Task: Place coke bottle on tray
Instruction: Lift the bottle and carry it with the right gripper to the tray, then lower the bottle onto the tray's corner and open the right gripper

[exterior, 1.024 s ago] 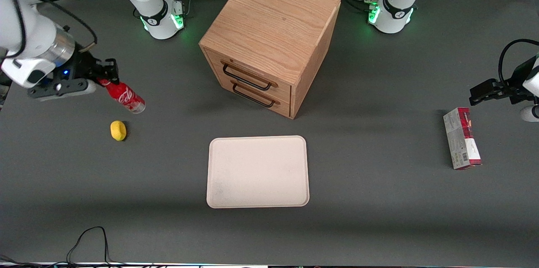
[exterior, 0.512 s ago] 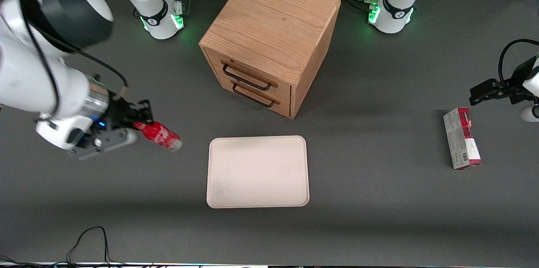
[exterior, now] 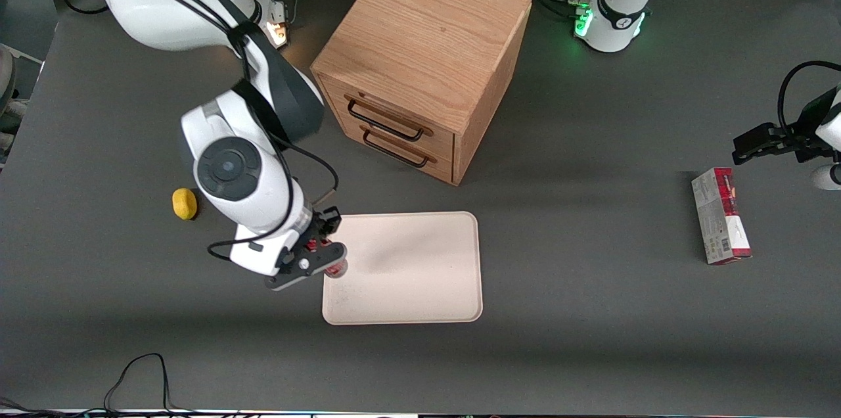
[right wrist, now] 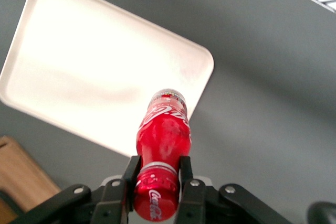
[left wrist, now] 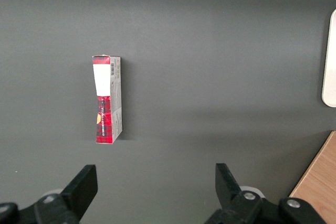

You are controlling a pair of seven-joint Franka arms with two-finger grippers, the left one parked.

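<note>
1. Gripper [right wrist: 156,182] pinches the coke bottle [right wrist: 164,137] just under its red cap, one finger on each side of the neck.
2. Bottle hangs base down above the edge of the tray [exterior: 407,303] that faces the working arm's end of the table (not touching it).
3. Tray lies in front of the wooden drawer cabinet [exterior: 424,50].
4. Yellow lemon [exterior: 184,204] lies toward the working arm's end.

White glossy right arm [exterior: 243,188] with dark grey joint bands, round grey joint cap, black cables along it; black gripper [right wrist: 157,179], silver screws on its finger mounts.
</note>
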